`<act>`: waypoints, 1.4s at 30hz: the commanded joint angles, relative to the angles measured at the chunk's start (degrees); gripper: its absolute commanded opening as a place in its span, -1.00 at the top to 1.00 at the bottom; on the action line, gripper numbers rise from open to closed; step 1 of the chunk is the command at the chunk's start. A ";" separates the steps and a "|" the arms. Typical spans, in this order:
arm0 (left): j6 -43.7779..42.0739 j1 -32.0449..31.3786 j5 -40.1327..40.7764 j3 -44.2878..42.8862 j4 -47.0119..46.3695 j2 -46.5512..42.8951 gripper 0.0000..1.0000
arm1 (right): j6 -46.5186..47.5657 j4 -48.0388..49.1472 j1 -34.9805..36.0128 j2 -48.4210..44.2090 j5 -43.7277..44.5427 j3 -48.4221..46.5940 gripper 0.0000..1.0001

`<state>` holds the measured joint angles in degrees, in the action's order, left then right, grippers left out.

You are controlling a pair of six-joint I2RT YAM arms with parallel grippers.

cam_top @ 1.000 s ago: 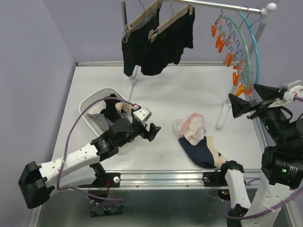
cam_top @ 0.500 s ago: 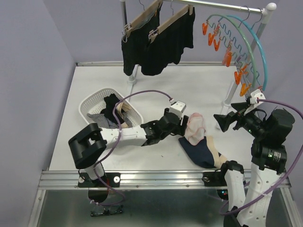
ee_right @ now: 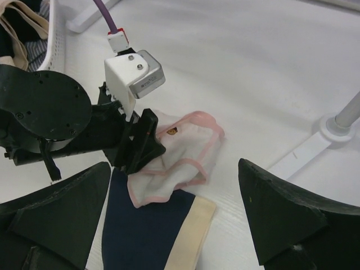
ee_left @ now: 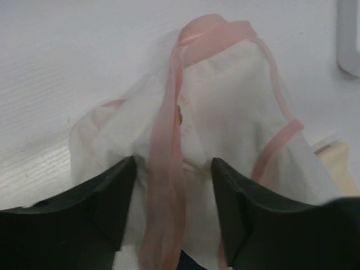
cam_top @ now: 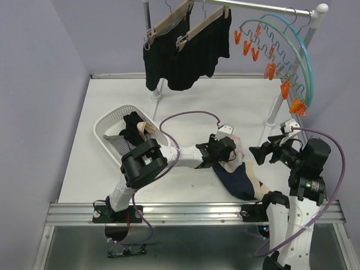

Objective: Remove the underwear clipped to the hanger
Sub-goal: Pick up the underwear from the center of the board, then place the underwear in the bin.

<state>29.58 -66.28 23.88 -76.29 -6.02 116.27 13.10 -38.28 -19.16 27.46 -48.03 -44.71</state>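
Though it half hides the navy piece [ee_right: 140, 236], white-pink underwear [ee_left: 225, 112] sits inside the spread left claw [ee_left: 173, 163] (right claw [ee_right: 174, 169] gapes).

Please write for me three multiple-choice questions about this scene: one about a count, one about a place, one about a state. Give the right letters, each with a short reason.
1. How many black shorts hang from the rail?
A) one B) two C) four
2. Where does the white-pink underwear lie?
A) on the table, touching the navy piece B) over the rail C) on the floor
3. How does the right gripper stand?
A) shut on the navy piece B) shut on the black shorts C) open, holding nothing

Answers: 1 B, two hang side by side. 2 A, the left gripper straddles it on the table. 3 C, its fingers stand wide apart above the table.
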 commanded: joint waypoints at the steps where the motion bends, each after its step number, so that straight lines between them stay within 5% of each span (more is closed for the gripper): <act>1: 2.05 -0.69 7.91 -1.23 3.56 -0.69 0.21 | 0.44 4.62 -0.35 -5.65 1.97 3.66 -1.00; 4: 2.15 -0.78 11.27 0.61 3.38 -3.84 0.76 | 0.08 4.97 -0.35 -6.98 2.59 4.19 -1.00; 9: -1.37 -1.04 15.67 5.18 0.41 -12.54 0.99 | -0.45 5.32 -0.35 -6.81 3.38 4.19 -1.00; 20: -3.38 0.01 25.86 23.90 0.92 -47.14 1.00 | -1.85 6.20 -0.35 -6.81 5.67 4.45 -1.00; 27: -7.60 10.35 29.03 23.83 9.97 -64.74 1.00 | -2.20 6.55 -0.35 -6.72 6.19 4.45 -1.00; 42: -21.41 34.80 25.26 19.51 11.29 -67.49 1.00 | -2.47 6.73 -0.35 -5.75 6.46 4.45 -1.00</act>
<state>11.55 -34.98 50.89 -54.28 5.93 47.75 10.94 -35.09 -19.16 21.52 -42.22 -40.77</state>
